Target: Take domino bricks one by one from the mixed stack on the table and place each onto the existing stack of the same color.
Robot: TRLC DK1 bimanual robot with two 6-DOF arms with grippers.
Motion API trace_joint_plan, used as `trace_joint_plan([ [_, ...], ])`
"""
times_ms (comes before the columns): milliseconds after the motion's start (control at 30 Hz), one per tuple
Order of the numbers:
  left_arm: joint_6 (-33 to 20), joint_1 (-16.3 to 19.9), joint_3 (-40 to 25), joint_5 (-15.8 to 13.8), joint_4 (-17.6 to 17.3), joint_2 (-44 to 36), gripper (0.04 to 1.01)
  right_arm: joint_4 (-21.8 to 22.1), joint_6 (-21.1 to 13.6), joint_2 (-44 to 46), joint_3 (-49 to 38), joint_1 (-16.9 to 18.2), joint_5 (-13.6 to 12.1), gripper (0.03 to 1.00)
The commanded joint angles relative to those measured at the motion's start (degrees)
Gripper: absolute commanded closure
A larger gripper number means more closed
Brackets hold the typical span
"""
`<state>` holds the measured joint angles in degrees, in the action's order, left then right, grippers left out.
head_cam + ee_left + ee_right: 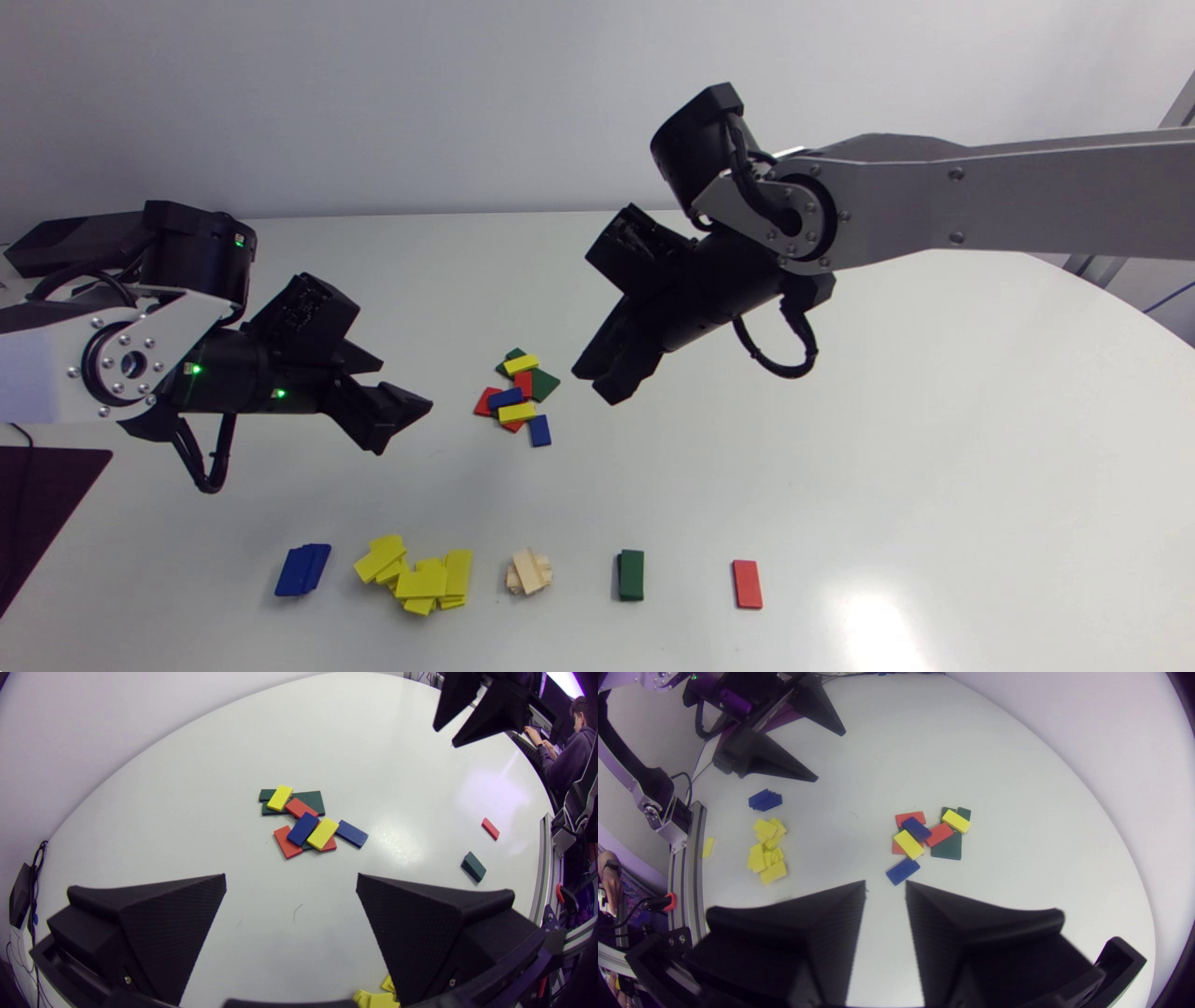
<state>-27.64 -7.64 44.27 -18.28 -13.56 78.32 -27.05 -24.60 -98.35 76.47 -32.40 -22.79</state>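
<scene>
The mixed pile (518, 397) of red, blue, yellow and green domino bricks lies mid-table; it also shows as the pile (308, 823) ahead of my left gripper and the pile (929, 837) ahead of my right. My left gripper (403, 427) hovers left of it, open and empty, its fingers wide apart in the left wrist view (290, 877). Off to the pile's right hangs my right gripper (597, 385), partly closed with nothing between its fingers (886, 884). Along the front stand the blue stack (302, 569), a scattered yellow heap (420, 577), the green stack (631, 574) and the red brick (747, 583).
A small stack of plain wooden bricks (529, 571) sits between the yellow heap and the green stack. A dark mat (42, 495) covers the table's left edge.
</scene>
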Motion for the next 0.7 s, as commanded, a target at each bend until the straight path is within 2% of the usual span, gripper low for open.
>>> trace_joint_plan([
  [0, -1.5, 0.3, 2.0, -1.1, -0.3, 0.6, 0.052, -1.3, 0.6, -2.7, 1.9, -0.4, -0.9, 0.059],
  [33, -1.5, 0.3, 2.0, -1.1, -0.3, 0.7, 0.052, -7.4, -4.8, -11.5, 9.4, 0.2, -3.6, 0.062],
  [67, -6.1, 3.6, 3.3, -3.7, 1.2, 6.5, 0.052, -8.0, -4.9, -12.7, 10.6, 0.3, -3.4, 0.062],
  [233, -6.9, 5.4, 3.8, -5.2, 2.3, 9.6, 0.052, -9.3, -5.7, -15.7, 13.4, 0.9, -3.4, 0.062],
  [400, -8.0, 5.9, 4.2, -6.2, 2.6, 10.5, 0.052, -9.8, -7.7, -17.7, 14.9, 1.8, -3.4, 0.062],
  [667, -9.6, 5.8, 5.9, -6.9, 2.8, 13.3, 0.052, -13.6, -13.8, -22.5, 19.1, 3.0, -3.7, 0.062],
])
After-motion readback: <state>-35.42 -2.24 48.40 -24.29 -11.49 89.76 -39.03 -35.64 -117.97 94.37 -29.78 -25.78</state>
